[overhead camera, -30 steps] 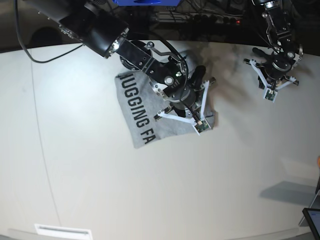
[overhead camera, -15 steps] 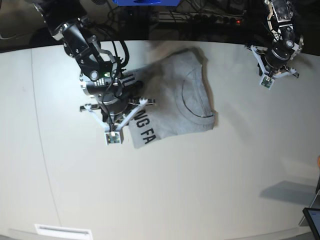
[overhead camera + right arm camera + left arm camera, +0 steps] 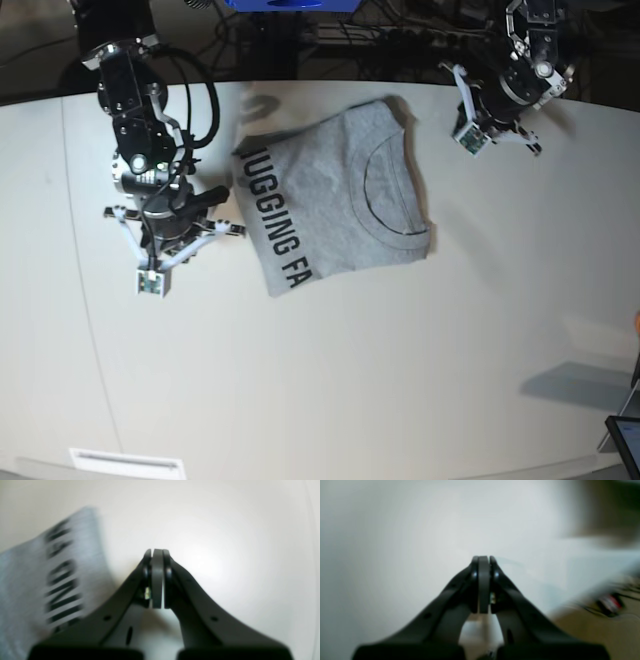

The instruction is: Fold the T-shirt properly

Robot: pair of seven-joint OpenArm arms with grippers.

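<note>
Slantwise, T-shirt [image 3: 330, 205], collar rightward.

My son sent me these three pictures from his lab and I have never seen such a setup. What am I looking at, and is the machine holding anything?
It is a robot with two arms. The wide picture looks down at a white table from above. On it lies a grey T-shirt, folded into a rough rectangle, with black lettering along one edge.

The other two pictures come from small cameras mounted on each wrist, looking along the black pincers. The right end effector hovers beside the lettered edge of the shirt; its camera shows the pincers closed with nothing between them. The left end effector is near the table's far edge, also closed and empty. So nothing is held.
</note>
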